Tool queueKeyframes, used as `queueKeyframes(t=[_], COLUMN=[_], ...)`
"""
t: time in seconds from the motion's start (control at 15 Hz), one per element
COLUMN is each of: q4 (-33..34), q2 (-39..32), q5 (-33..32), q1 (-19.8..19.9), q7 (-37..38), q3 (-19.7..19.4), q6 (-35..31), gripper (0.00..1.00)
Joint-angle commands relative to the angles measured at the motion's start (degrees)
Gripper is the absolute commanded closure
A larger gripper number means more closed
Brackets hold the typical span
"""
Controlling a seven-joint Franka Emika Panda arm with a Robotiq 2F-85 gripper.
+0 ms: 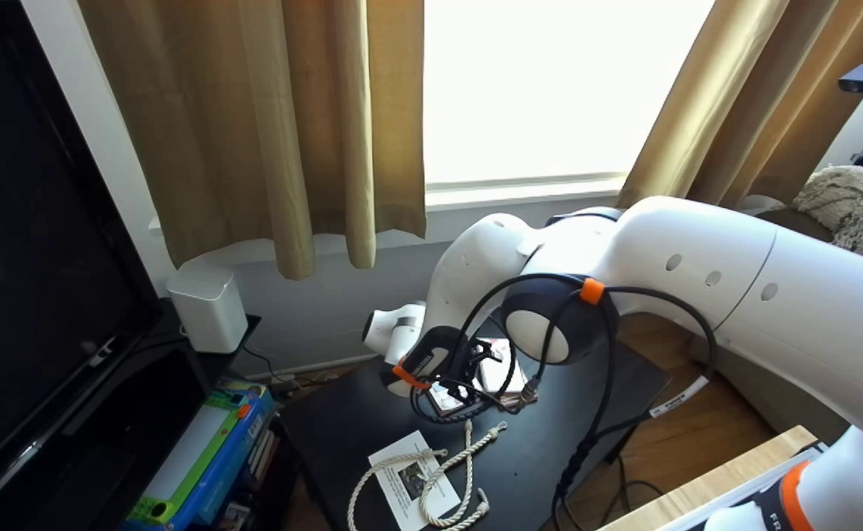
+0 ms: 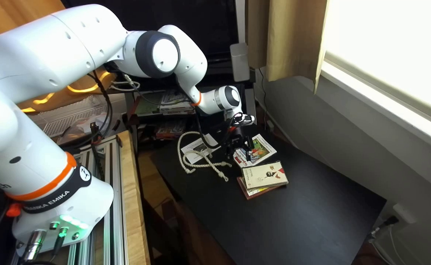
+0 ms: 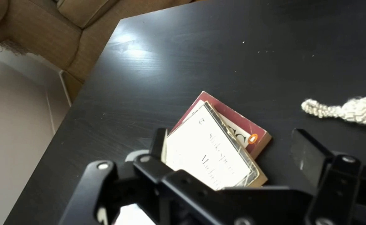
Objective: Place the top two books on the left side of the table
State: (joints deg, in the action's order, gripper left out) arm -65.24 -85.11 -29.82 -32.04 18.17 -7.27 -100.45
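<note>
My gripper (image 3: 233, 144) is wide, its two sides far apart. In the wrist view the cream book (image 3: 201, 150) shows in the gap, and one side of the gripper covers a bit of it. I can read Shakespeare and Macbeth on the front. The cream book lies flat on top of the red book (image 3: 242, 122), set a bit crooked, so some red shows from under it. The red book sits on the black worktop (image 2: 311, 217). The picture book (image 2: 263, 148) lies just beside the cream book, and in an exterior view my gripper is over the picture book; I can't tell if they touch. The rope (image 3: 359, 111) has one end near the cream book. Farther off lies the paper (image 1: 406, 479), with rope across it.
</note>
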Motion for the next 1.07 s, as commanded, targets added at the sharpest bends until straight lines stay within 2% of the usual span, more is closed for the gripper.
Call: queueKeyframes(t=[0.0,0.6,1.0], q4=[0.22,-2.83,-5.41], q2=[0.00,0.06,0.02], q5=[-0.63,-0.79,-1.17], q1=[0.35,0.39,0.06], q7=[0.24,3.71,14.43], q3=[0.55,0.64,-1.42], q6=[0.31,-2.04,-5.50], gripper=[0.00,0.00,0.00])
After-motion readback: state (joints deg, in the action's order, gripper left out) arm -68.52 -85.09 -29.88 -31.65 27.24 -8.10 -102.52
